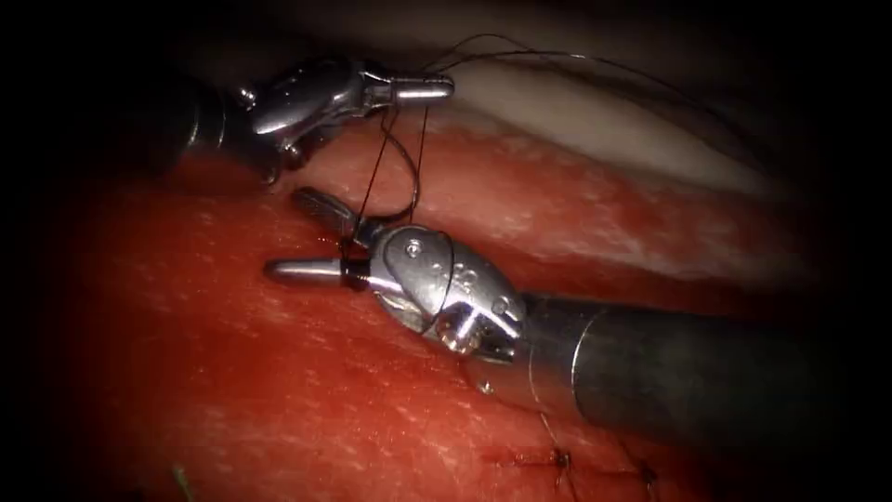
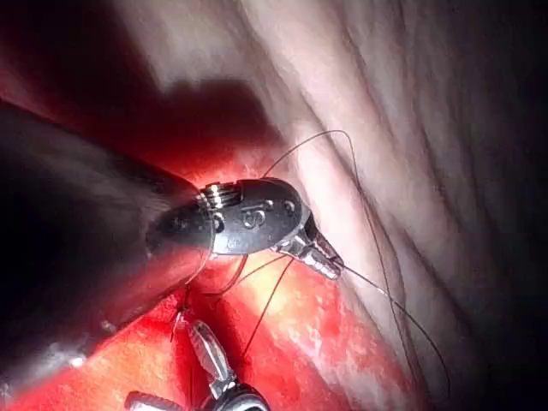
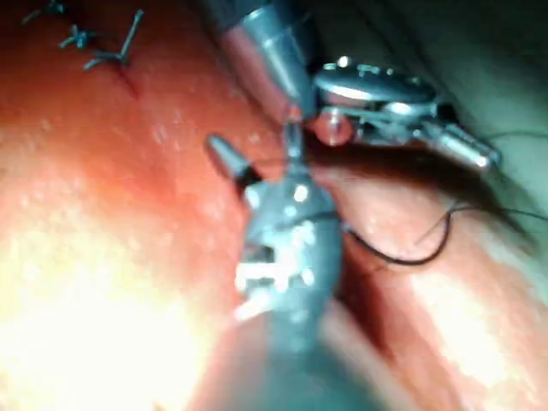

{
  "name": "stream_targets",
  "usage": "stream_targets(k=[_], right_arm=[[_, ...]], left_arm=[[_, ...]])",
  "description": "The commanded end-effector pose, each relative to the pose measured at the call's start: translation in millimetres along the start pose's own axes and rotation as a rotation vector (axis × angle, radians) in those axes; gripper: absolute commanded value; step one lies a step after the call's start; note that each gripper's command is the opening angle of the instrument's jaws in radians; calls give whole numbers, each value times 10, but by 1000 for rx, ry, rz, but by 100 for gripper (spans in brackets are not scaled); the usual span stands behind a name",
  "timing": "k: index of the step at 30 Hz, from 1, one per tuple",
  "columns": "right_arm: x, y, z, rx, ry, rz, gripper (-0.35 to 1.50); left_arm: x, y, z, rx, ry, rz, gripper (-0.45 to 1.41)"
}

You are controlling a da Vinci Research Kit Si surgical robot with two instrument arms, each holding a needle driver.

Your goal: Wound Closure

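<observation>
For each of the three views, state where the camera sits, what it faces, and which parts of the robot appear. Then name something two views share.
Endoscope: above and in front of the tissue; left tool shut on thread, right tool open.
Left wrist: along the left shaft at its own jaws.
Right wrist: along the right shaft at its open jaws.
Shared: finished stitches in the endoscope and right wrist views.

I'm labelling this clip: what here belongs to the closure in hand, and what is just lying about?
In the job:
- left hand, shut on the thread
- right hand, open, with thread looped around it
- tissue

Lying about:
- finished stitches, thread ends sticking up
- red fluid on the tissue
</observation>
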Motion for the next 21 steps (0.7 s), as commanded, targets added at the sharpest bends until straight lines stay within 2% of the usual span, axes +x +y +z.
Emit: stream_targets(k=[1,8,12,17,21], right_arm=[[1,2,8,-2,32,8,120],[18,11,-12,-57,172,31,113],[26,23,-30,-141,225,39,113],[24,36,-49,-243,234,62,113],[17,43,-61,-320,171,72,113]], left_arm=[[-9,0,2,-2,10,1,-35],[-18,13,-14,-3,56,11,-35],[-18,30,-32,6,73,7,-35],[-13,50,-38,11,87,-6,-35],[-7,67,-31,22,101,-7,-35]])
